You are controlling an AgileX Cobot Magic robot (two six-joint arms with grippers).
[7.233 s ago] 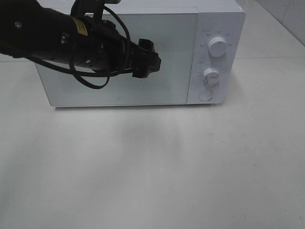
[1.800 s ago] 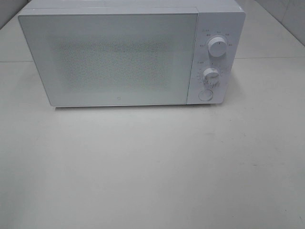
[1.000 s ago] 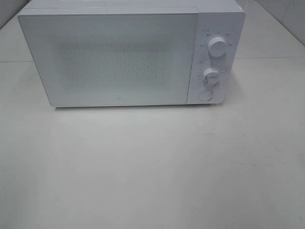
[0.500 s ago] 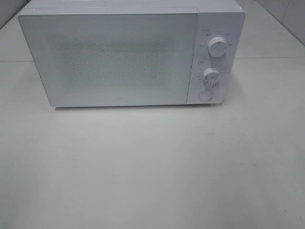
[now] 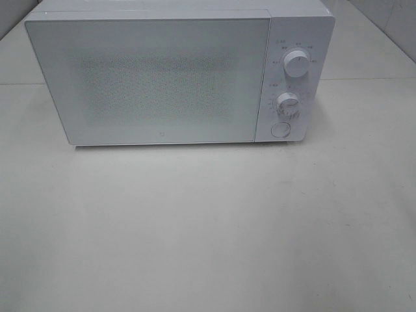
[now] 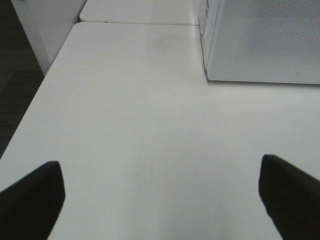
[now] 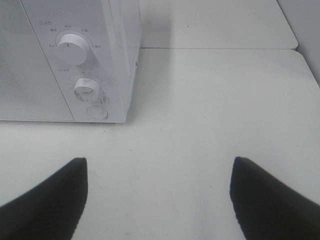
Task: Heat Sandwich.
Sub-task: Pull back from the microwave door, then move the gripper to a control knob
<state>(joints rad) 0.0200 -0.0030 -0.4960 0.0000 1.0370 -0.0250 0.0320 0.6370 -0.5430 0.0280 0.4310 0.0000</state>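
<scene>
A white microwave [image 5: 175,75] stands at the back of the table with its door shut; its two knobs [image 5: 296,64] and round button [image 5: 281,129] are on the right panel. The sandwich is out of view. My left gripper [image 6: 160,195] is open over bare table, left of the microwave [image 6: 265,40], nothing between its fingers. My right gripper [image 7: 159,195] is open too, hovering off the microwave's right front corner, facing the knobs [image 7: 74,47]. Neither arm shows in the high view.
The white table [image 5: 208,227] stretches in front of the microwave. Its left edge [image 6: 35,100] drops to a dark floor. A seam between table tops [image 7: 215,48] runs behind the right side.
Seven seconds ago the left arm reached across the microwave door in the high view; it has since withdrawn from that view. Over the last second nothing has moved.
</scene>
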